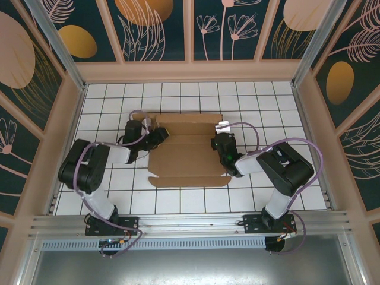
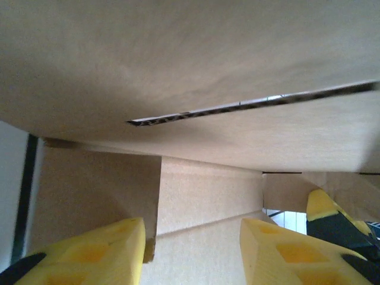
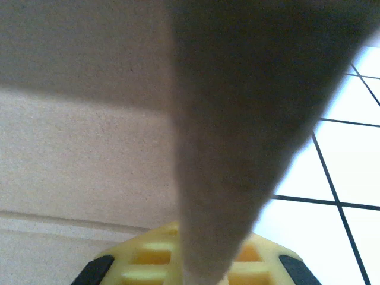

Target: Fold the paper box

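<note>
The paper box (image 1: 187,159) is plain brown cardboard, lying partly folded on the white tiles between the two arms, with its back flap raised. My left gripper (image 1: 155,138) is at the box's left side. In the left wrist view its yellow fingers (image 2: 119,249) stand apart over a cardboard panel (image 2: 208,190), with a flap edge just beside the left finger and nothing pinched. My right gripper (image 1: 219,142) is at the box's right side. There it is shut (image 3: 205,264) on a side flap (image 3: 249,119) that rises from between the yellow pads.
The white tiled table (image 1: 196,202) has free tiles all round the box. Patterned enclosure walls (image 1: 332,119) stand on three sides. An aluminium rail (image 1: 190,222) runs along the near edge by the arm bases.
</note>
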